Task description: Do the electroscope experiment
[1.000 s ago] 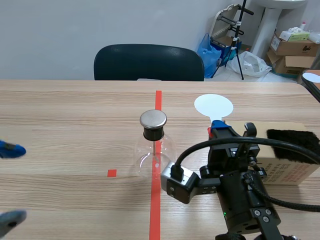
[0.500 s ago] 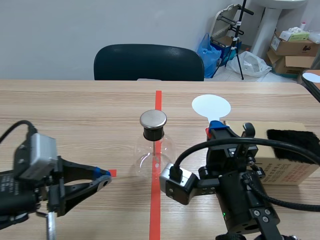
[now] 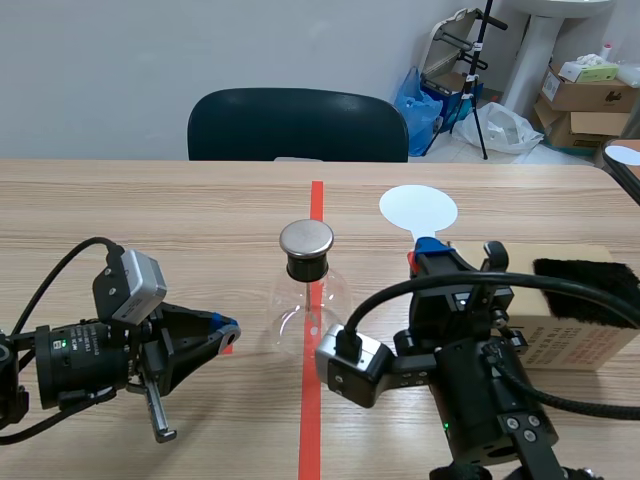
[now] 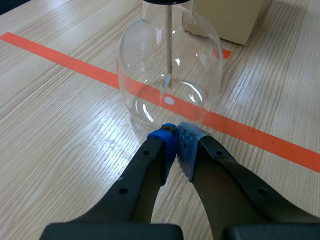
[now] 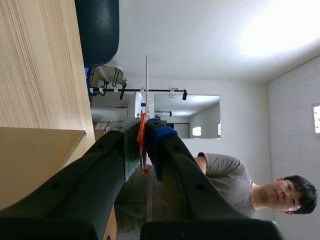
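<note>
Two pincers are closed: the left gripper [image 3: 222, 330] on nothing beside the glass electroscope [image 3: 306, 295] at frame centre, the right gripper [image 3: 428, 255] on the white disc wand [image 3: 418, 208], which should probably come slowly toward the metal cap [image 3: 306, 238].

Scene camera sits raised at the 6 o'clock edge of the pale wood-grain table [image 3: 150, 210], facing 12, mid-range. Left wrist camera looks forward-down, very close on the clear round glass flask with metal cap [image 3: 308, 292], shared with scene. Right wrist camera is rolled sideways, sighting along the table past the edge-on white round disc on a red handle [image 5: 146, 75], also in scene.
</note>
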### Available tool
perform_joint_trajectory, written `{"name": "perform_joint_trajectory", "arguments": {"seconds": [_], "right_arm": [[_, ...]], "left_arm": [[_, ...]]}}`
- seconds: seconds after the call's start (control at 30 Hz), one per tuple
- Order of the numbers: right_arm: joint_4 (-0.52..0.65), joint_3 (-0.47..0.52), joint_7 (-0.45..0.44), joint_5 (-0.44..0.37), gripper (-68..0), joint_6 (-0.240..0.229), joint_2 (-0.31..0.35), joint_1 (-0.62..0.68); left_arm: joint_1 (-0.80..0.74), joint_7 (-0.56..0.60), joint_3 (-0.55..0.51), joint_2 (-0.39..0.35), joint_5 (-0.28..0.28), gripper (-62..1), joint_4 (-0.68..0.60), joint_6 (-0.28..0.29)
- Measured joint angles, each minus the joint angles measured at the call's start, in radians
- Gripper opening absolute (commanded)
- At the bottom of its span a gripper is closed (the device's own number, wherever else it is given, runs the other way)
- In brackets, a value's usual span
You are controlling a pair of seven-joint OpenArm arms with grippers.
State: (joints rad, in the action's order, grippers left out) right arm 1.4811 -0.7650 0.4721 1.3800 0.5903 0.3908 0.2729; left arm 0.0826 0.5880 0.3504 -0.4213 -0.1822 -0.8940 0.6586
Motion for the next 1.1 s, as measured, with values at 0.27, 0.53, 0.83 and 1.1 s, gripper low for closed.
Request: {"name": "perform_joint_trajectory", "arguments": {"seconds": [0.27, 0.53, 0.83, 1.1], "right_arm": [[0.000, 0.000, 0.000, 0.000, -66.5, 0.000, 0.000, 0.000], [0.000, 0.000, 0.000, 0.000, -66.5, 0.000, 0.000, 0.000], [0.000, 0.000, 0.000, 0.000, -66.5, 0.000, 0.000, 0.000], [0.000, 0.000, 0.000, 0.000, -66.5, 0.000, 0.000, 0.000]], "left_arm": [[-0.002, 0.000, 0.000, 0.000, 0.000, -59.2, -0.009, -0.003], [-0.002, 0.000, 0.000, 0.003, 0.000, -59.2, -0.009, -0.010], [-0.002, 0.000, 0.000, 0.003, 0.000, -59.2, -0.009, -0.010], [-0.002, 0.000, 0.000, 0.003, 0.000, -59.2, -0.009, -0.018]]}}
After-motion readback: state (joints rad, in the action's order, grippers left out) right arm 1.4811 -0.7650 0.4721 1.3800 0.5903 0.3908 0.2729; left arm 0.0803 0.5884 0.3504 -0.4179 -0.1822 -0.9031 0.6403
